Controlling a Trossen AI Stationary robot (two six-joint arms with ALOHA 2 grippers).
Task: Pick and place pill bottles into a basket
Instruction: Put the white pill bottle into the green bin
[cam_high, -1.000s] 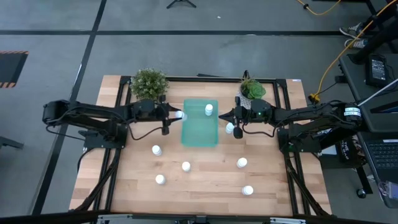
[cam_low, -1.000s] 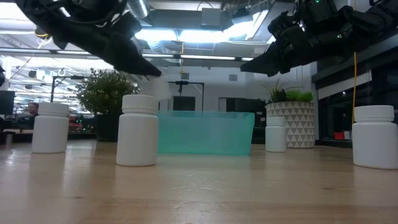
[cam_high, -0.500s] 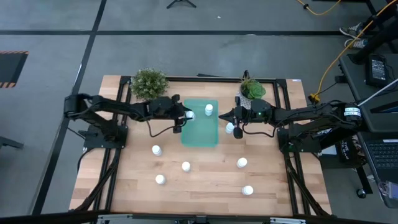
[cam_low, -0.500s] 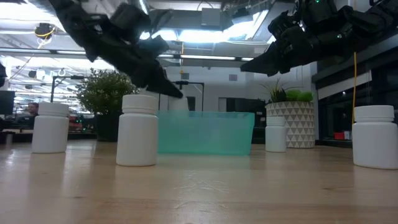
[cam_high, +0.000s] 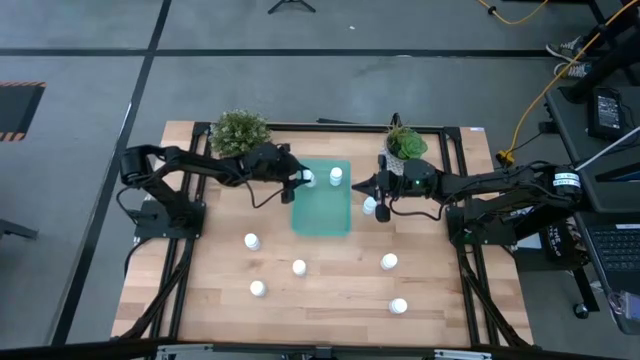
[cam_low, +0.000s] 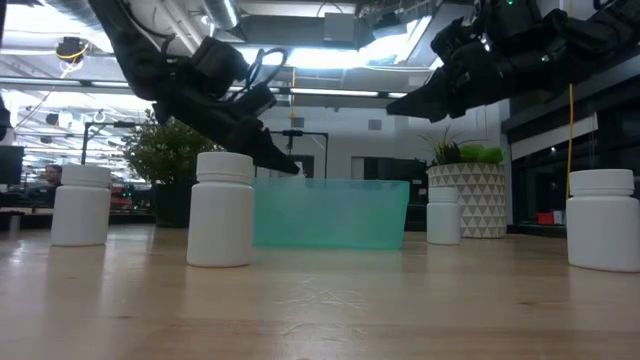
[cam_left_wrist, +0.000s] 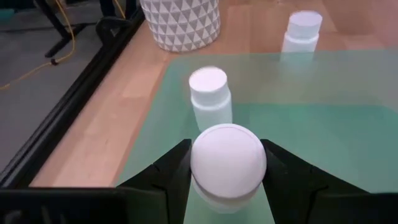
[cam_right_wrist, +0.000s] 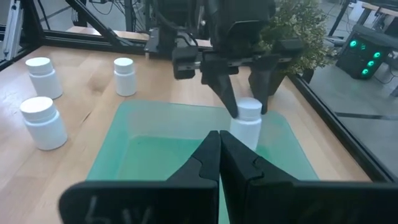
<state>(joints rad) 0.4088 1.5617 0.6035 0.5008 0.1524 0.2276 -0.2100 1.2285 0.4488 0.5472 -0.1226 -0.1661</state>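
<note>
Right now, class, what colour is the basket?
Translucent teal-green basket, clearest in the high view.

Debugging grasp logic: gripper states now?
Left gripper: shut on a pill bottle, over the basket.
Right gripper: shut, empty.

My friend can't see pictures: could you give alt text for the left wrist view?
The left gripper holds a white bottle over the teal basket. Another bottle stands in the basket; a third and a patterned pot stand beyond it.
</note>
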